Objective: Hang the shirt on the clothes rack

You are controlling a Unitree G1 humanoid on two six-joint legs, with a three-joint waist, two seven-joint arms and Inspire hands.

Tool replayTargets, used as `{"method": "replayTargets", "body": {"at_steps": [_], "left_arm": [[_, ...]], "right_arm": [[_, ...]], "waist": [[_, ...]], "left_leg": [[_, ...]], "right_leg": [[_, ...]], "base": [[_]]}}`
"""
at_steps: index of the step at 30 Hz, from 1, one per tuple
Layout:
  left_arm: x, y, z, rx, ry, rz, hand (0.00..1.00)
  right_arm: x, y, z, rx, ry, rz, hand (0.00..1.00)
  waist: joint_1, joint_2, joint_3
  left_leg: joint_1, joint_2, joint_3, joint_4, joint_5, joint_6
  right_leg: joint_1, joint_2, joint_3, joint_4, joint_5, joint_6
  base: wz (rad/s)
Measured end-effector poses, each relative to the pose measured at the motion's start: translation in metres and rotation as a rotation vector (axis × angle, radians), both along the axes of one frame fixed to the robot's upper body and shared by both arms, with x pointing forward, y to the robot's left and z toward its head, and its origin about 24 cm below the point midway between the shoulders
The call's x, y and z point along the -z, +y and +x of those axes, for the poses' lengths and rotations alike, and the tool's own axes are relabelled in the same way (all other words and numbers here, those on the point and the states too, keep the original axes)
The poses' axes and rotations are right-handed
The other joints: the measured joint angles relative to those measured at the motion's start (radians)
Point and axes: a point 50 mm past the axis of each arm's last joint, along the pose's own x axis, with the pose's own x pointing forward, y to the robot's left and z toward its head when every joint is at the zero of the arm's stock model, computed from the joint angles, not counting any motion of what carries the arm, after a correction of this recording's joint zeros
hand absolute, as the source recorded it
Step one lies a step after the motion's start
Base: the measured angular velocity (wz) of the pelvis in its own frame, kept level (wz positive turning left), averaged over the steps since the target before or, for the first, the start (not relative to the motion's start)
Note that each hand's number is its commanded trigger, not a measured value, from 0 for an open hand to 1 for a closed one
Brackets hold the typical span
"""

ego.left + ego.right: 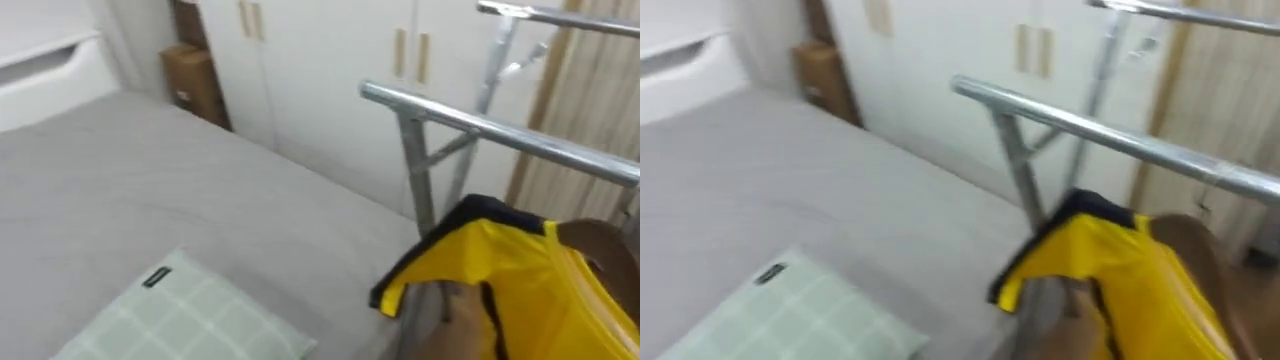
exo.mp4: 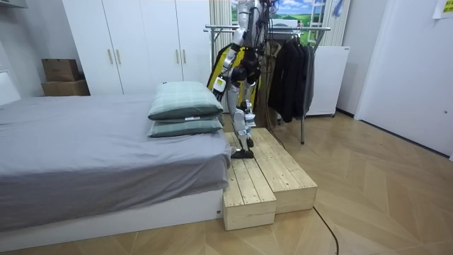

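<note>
A yellow garment (image 1: 520,290) with dark trim hangs bunched at the lower right of the eye views, just below the lower silver rail (image 1: 480,120) of a metal clothes rack. A brown rounded piece (image 1: 600,250), perhaps a wooden hanger, shows at its right edge. In the room view I stand on a wooden platform (image 2: 262,177) between the bed and the rack (image 2: 283,30), with the yellow garment (image 2: 225,65) hanging on the rack beside me. My hands are too small to read there, and out of the eye views.
A grey bed (image 1: 150,200) with a green checked pillow (image 1: 190,320) lies to my left. White wardrobes (image 1: 330,70) and cardboard boxes (image 1: 195,80) stand behind. Dark clothes (image 2: 290,71) hang on the rack. Wooden floor is free at the room view's right.
</note>
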Motion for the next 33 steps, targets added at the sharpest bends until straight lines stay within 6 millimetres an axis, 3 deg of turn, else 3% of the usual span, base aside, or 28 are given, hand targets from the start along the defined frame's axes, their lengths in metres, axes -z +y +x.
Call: {"method": "replayTargets", "body": {"at_steps": [1, 2, 4, 5, 6, 8, 10, 12, 13, 15, 16, 18, 20, 22, 23, 24, 27, 28, 33], "left_arm": [[0.001, -0.003, -0.005, -0.032, 0.005, -0.016, 0.00], [0.002, -0.007, -0.005, -0.089, -0.004, -0.051, 0.00], [0.001, -0.003, -0.001, -0.095, 0.004, -0.043, 0.00], [0.002, -0.001, -0.005, -0.116, 0.026, -0.039, 0.00], [0.002, 0.000, -0.007, -0.125, 0.040, -0.037, 0.00], [0.002, 0.000, -0.008, -0.132, 0.046, -0.040, 0.00], [0.003, 0.000, -0.012, -0.144, 0.061, -0.046, 0.00], [0.003, 0.001, -0.014, -0.151, 0.067, -0.047, 0.00], [0.003, 0.002, -0.014, -0.149, 0.069, -0.043, 0.00], [0.002, 0.007, -0.017, -0.153, 0.076, -0.031, 0.00], [0.002, 0.008, -0.018, -0.160, 0.075, -0.029, 0.00], [0.002, 0.011, -0.022, -0.194, 0.076, -0.028, 0.00], [0.002, 0.015, -0.025, -0.217, 0.073, -0.020, 0.00], [0.001, 0.019, -0.025, -0.215, 0.066, -0.007, 0.00], [0.000, 0.021, -0.026, -0.218, 0.062, 0.001, 0.00], [0.000, 0.022, -0.026, -0.227, 0.056, 0.008, 0.00], [0.000, 0.021, -0.026, -0.242, 0.057, 0.018, 0.00], [0.000, 0.020, -0.026, -0.243, 0.055, 0.018, 0.00], [0.001, 0.018, -0.027, -0.247, 0.068, 0.029, 0.00]], "right_arm": [[-0.002, -0.004, 0.004, -0.016, -0.007, -0.019, 0.00], [-0.004, -0.005, 0.014, -0.061, -0.024, -0.043, 0.00], [-0.001, 0.011, 0.025, -0.140, -0.037, -0.022, 0.00], [0.002, 0.020, 0.022, -0.173, -0.019, 0.007, 0.00], [0.004, 0.024, 0.017, -0.190, 0.001, 0.028, 0.00], [0.005, 0.024, 0.010, -0.185, 0.024, 0.035, 0.00], [0.005, 0.024, 0.009, -0.181, 0.025, 0.037, 0.00], [0.006, 0.026, 0.008, -0.180, 0.024, 0.044, 0.00], [0.006, 0.027, 0.008, -0.180, 0.025, 0.045, 0.00], [0.007, 0.033, 0.009, -0.174, 0.020, 0.056, 0.00], [0.008, 0.035, 0.009, -0.176, 0.020, 0.059, 0.00], [0.009, 0.038, 0.008, -0.175, 0.021, 0.071, 0.00], [0.009, 0.042, 0.008, -0.177, 0.015, 0.085, 0.00], [0.009, 0.043, 0.009, -0.177, 0.013, 0.088, 0.00], [0.010, 0.043, 0.007, -0.173, 0.016, 0.086, 0.00], [0.010, 0.043, 0.007, -0.168, 0.014, 0.085, 0.00], [0.009, 0.041, 0.006, -0.173, 0.005, 0.075, 0.00], [0.010, 0.041, 0.005, -0.172, 0.007, 0.076, 0.00], [0.010, 0.042, 0.000, -0.169, 0.007, 0.084, 0.00]], "waist": [[0.013, 0.017, -0.0028], [0.036, 0.043, -0.0033], [0.034, 0.035, -0.0049], [0.031, 0.033, -0.0110], [0.020, 0.029, -0.0119], [0.016, 0.023, -0.0144], [0.018, 0.028, -0.0125], [-0.001, 0.025, -0.0093], [-0.007, 0.026, -0.0065], [0.004, 0.006, -0.0021], [0.006, 0.003, -0.0007], [0.007, 0.004, 0.0001], [0.008, 0.004, -0.0001], [0.010, -0.004, 0.0037], [0.010, -0.005, 0.0059], [0.008, -0.013, 0.0108], [0.001, -0.006, 0.0107], [0.002, -0.007, 0.0078], [0.000, -0.007, 0.0117]], "left_leg": [[-0.011, 0.004, -0.012, 0.023, -0.005, 0.009], [-0.028, 0.000, -0.041, 0.038, -0.011, 0.032], [-0.042, -0.019, -0.092, 0.006, -0.017, 0.047], [-0.038, -0.017, -0.118, -0.021, -0.018, 0.046], [-0.031, -0.016, -0.134, -0.037, -0.005, 0.053], [-0.031, -0.021, -0.153, -0.049, 0.017, 0.056], [-0.030, -0.030, -0.176, -0.052, 0.021, 0.064], [-0.030, -0.054, -0.229, -0.062, 0.024, 0.085], [-0.031, -0.059, -0.244, -0.063, 0.023, 0.091], [-0.032, -0.085, -0.304, -0.063, 0.022, 0.111], [-0.032, -0.088, -0.315, -0.064, 0.021, 0.114], [-0.032, -0.091, -0.370, -0.062, 0.018, 0.125], [-0.031, -0.090, -0.407, -0.062, 0.018, 0.126], [-0.033, -0.088, -0.440, -0.060, 0.019, 0.128], [-0.037, -0.084, -0.483, -0.061, 0.020, 0.128], [-0.040, -0.087, -0.505, -0.058, 0.020, 0.125], [-0.042, -0.093, -0.520, -0.080, 0.017, 0.109], [-0.040, -0.094, -0.522, -0.090, 0.022, 0.104], [-0.014, -0.100, -0.545, -0.140, 0.045, 0.097]], "right_leg": [[0.005, 0.008, -0.003, -0.002, -0.007, 0.011], [0.017, 0.040, -0.013, -0.041, 0.009, 0.010], [0.050, 0.084, -0.042, -0.114, 0.044, -0.005], [0.080, 0.103, -0.067, -0.155, 0.064, -0.010], [0.111, 0.113, -0.094, -0.190, 0.092, -0.015], [0.129, 0.125, -0.099, -0.224, 0.124, -0.025], [0.149, 0.127, -0.106, -0.244, 0.147, -0.010], [0.183, 0.118, -0.102, -0.259, 0.172, 0.016], [0.187, 0.117, -0.083, -0.259, 0.175, 0.018], [0.195, 0.123, 0.037, -0.262, 0.184, 0.018], [0.200, 0.127, 0.069, -0.268, 0.190, 0.020], [0.230, 0.160, 0.164, -0.307, 0.224, 0.017], [0.247, 0.181, 0.206, -0.347, 0.236, 0.012], [0.242, 0.218, 0.272, -0.380, 0.218, 0.017], [0.231, 0.281, 0.342, -0.424, 0.199, 0.005], [0.210, 0.328, 0.401, -0.500, 0.225, -0.012], [0.228, 0.338, 0.369, -0.515, 0.230, -0.016], [0.227, 0.340, 0.367, -0.516, 0.230, -0.016], [0.249, 0.348, 0.377, -0.538, 0.226, -0.015]], "base": [[0.20], [-0.04], [0.01], [0.14], [0.23], [0.28], [0.30], [0.72], [0.93], [0.78], [0.74], [0.69], [0.44], [0.34], [0.29], [0.30], [0.22], [0.20], [0.13]]}}
